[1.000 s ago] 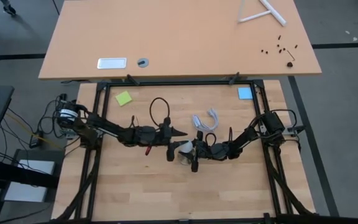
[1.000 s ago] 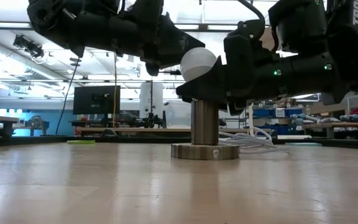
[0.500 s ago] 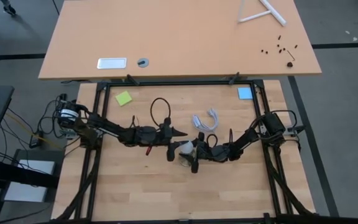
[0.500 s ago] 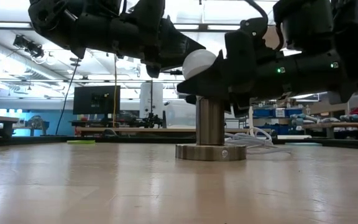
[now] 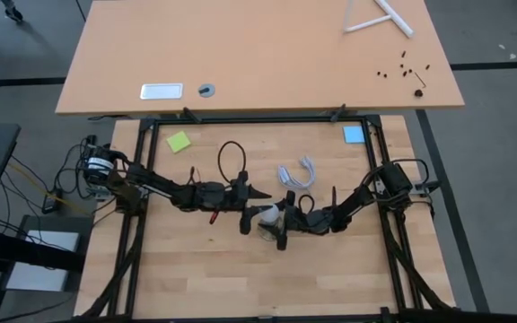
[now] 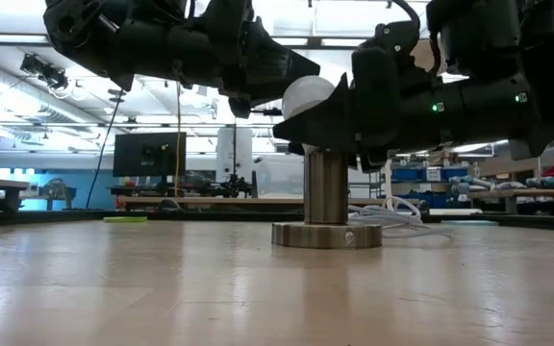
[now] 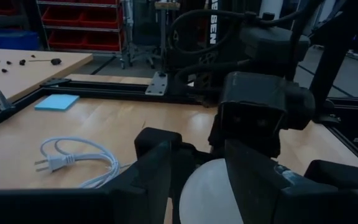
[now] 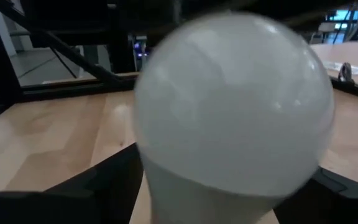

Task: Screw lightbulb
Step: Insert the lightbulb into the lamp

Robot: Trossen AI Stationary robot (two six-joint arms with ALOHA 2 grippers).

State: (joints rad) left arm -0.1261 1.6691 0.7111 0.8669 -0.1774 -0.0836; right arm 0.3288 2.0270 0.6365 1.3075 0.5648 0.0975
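Since the lightbulb (image 6: 308,96) is judged light, smooth and breakable, its round top should be gripped gently. It is flanked by the left claw (image 5: 246,209), half open, contact unclear; the right claw (image 5: 283,222) is spread wide, nothing visibly gripped.

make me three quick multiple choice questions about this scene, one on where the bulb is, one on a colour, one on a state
1. Where is the lightbulb?
A. lying flat on the wooden table
B. on top of the upright metal socket
C. on the light desk behind the frame

2. What colour is the sticky note near the table's far left corner?
A. yellow-green
B. red
C. black

3. How does the white cord lie?
A. stretched tight between both arms
B. hanging off the table edge
C. loosely looped on the table beyond the socket

Answers:
1 B: the low view shows the bulb sitting above the socket's column, with the left hand and right hand on either side of it.
2 A: the high view shows a yellow-green square there; the far right one is blue.
3 C: the high view shows slack loops resting on the wood.
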